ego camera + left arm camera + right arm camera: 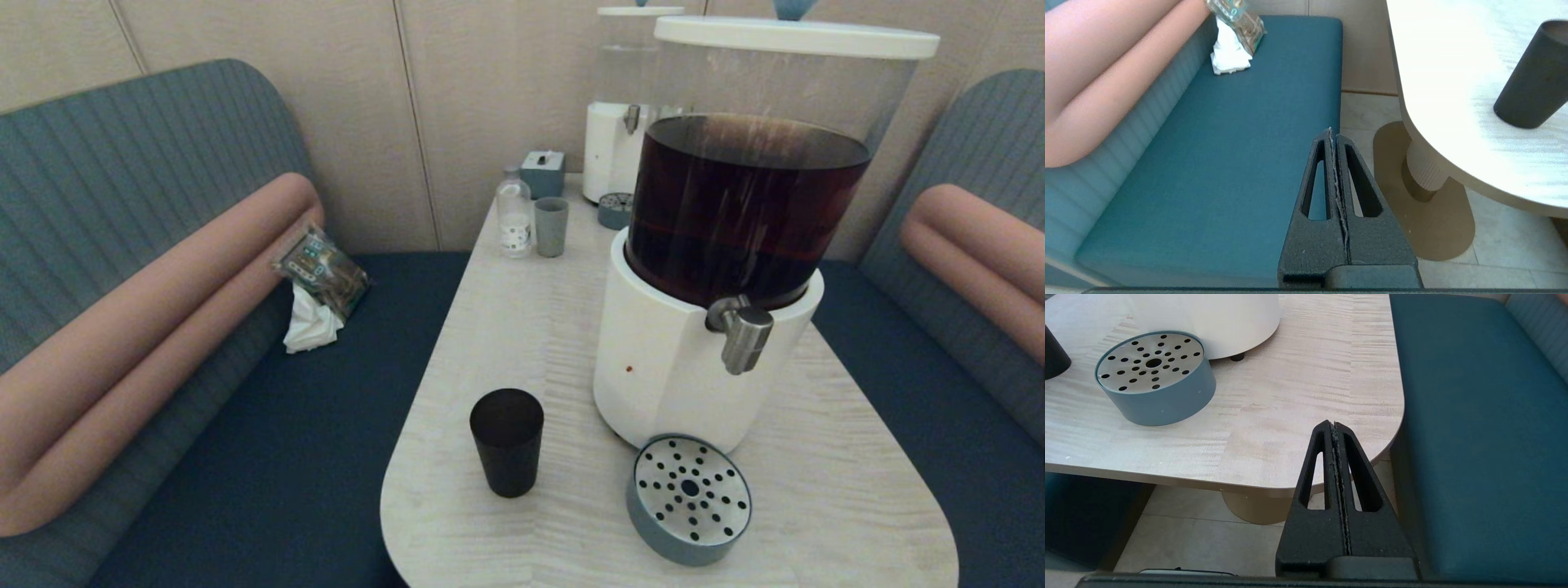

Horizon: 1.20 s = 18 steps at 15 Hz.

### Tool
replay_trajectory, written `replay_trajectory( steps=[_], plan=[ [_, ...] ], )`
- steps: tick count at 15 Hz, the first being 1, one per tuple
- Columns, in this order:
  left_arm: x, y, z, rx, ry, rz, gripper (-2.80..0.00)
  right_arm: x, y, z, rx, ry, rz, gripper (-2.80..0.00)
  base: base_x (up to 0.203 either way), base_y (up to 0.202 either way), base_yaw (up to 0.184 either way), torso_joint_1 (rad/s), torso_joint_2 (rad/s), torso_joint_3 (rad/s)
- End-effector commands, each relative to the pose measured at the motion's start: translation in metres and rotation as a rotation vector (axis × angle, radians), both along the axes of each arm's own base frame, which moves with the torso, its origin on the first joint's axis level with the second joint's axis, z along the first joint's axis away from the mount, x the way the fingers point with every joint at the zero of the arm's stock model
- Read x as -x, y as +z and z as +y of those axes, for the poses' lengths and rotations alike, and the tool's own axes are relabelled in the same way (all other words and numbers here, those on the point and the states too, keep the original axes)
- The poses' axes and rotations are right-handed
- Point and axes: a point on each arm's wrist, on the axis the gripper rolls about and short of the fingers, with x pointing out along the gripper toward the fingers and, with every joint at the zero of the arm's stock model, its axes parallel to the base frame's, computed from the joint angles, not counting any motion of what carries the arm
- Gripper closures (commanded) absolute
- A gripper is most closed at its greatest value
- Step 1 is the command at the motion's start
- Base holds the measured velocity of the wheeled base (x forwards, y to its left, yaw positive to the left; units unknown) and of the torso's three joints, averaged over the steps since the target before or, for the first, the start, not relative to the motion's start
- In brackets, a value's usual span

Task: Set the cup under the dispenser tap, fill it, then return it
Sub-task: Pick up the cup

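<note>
**Cup beside the dispenser, both grippers off the table**

No brand or writing can be read; the label on the bottle (514, 214) is too small to make out. The dispenser (739, 208) is seen partly filled with dark brown liquid. The cup (506, 441) stands upright on the table (531, 327), left of the tap (743, 333) and the drip tray (690, 500), touching neither. The left gripper (1334, 134) is held over the bench with fingers pressed together; the right gripper (1333, 426), likewise closed, is held at the table's near edge.
</note>
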Motion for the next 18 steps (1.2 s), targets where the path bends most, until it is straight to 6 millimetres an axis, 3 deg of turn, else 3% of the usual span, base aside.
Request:
replay_trajectory(
  steps=[1,18],
  plan=[
    [0.0000,0.0002,0.0000,0.000,0.001,0.002,0.00,-0.0001,0.0000,0.0000,0.000,0.001,0.002,0.00,0.000,0.000,0.000,0.000,0.00,0.000],
    [0.0013,0.0044,-0.0003,-0.057,-0.013,-0.009,0.00,-0.0001,0.0000,0.0000,0.000,0.001,0.002,0.00,0.000,0.000,0.000,0.000,0.00,0.000]
  ],
)
